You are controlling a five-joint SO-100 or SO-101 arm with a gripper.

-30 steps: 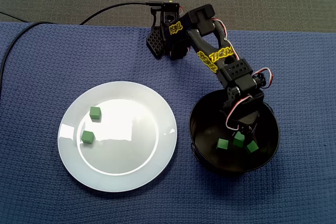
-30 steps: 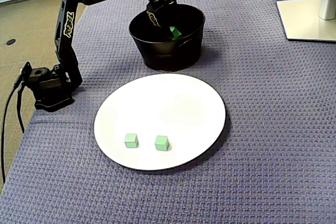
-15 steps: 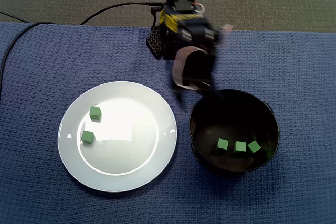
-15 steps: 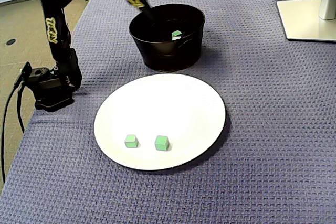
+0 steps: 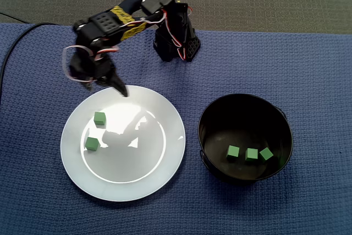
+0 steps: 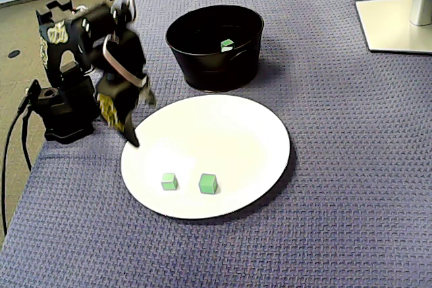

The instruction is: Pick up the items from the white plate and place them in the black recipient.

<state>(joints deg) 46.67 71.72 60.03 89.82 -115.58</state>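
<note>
— While the gripper (image 5: 108, 87) is hovering over the white plate (image 5: 148, 180), what is outstanding?
— Three green cubes (image 5: 251, 154) are sitting in the black recipient (image 5: 242, 105); two cubes (image 5: 99, 118) are waiting on the plate; jaws are standing apart, empty.

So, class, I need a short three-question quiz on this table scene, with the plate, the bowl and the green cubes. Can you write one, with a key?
1. How many green cubes lie on the white plate?
2. True or false: the gripper is carrying a cube.
3. How many cubes are in the black bowl? A one, B three, C five.

Key: 1. Two. 2. False: it is open and empty, beside the plate's rim. 3. B.
</note>
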